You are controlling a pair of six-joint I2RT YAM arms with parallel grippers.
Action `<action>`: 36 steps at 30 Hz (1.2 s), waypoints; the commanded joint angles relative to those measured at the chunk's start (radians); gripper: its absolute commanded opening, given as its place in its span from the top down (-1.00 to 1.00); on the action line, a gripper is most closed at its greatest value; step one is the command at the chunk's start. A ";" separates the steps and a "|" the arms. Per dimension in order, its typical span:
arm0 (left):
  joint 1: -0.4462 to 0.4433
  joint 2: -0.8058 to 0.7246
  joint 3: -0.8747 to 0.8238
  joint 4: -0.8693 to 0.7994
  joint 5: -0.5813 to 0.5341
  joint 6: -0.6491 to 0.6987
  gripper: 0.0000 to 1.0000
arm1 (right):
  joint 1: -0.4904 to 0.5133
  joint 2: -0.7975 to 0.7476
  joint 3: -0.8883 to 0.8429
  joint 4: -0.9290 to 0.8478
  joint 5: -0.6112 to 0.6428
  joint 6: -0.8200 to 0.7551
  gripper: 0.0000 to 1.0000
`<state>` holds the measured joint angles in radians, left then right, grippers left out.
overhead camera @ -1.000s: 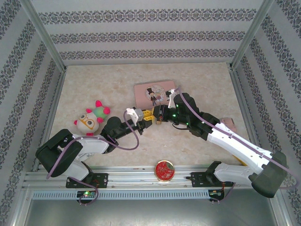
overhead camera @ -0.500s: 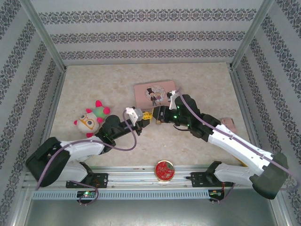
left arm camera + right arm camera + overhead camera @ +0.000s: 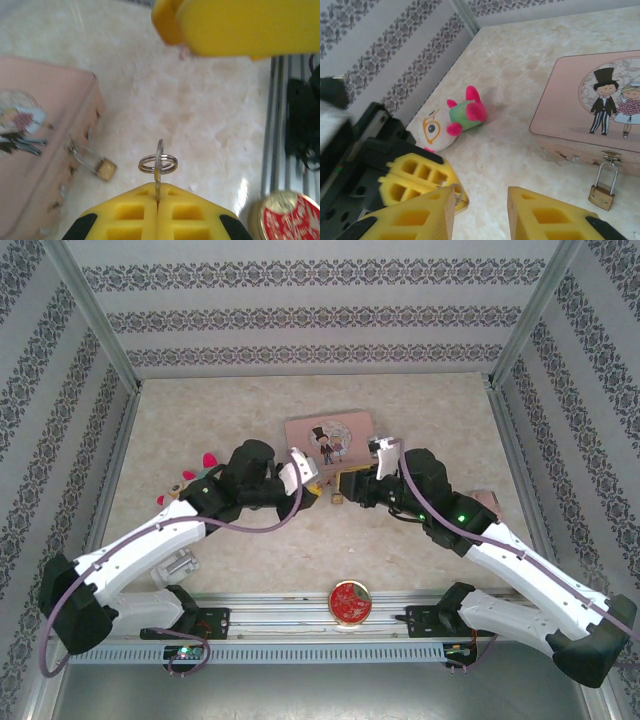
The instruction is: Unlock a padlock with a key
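Brass padlock (image 3: 106, 170) hangs off the pink box (image 3: 40, 150) at nine o'clock from the key (image 3: 158, 161) clamped in the left gripper's (image 3: 157, 202) closed jaws; the right gripper's (image 3: 480, 207) jaws gape empty.

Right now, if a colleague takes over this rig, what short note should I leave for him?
Left gripper: shut on the key, with its ring just above the fingertips.
Right gripper: open, empty, close to the left one.
Padlock: hangs on the hasp of the pink tin box; shackle looks closed.
Done: key is in hand.
Left: insert key, turn, open shackle.
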<state>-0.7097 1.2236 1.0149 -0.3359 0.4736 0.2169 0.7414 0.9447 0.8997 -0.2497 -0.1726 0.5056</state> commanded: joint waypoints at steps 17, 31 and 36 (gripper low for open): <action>-0.005 0.041 0.123 -0.337 0.242 0.140 1.00 | -0.037 -0.051 -0.177 0.217 -0.428 -0.117 0.42; -0.005 0.063 0.131 -0.348 0.260 0.141 1.00 | -0.051 0.031 -0.157 0.225 -0.516 -0.122 0.56; -0.005 0.063 0.127 -0.349 0.257 0.142 1.00 | -0.057 0.034 -0.154 0.225 -0.522 -0.126 0.70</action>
<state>-0.7097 1.2858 1.1355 -0.6498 0.7067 0.3344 0.6956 0.9791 0.7300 -0.0540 -0.6674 0.3885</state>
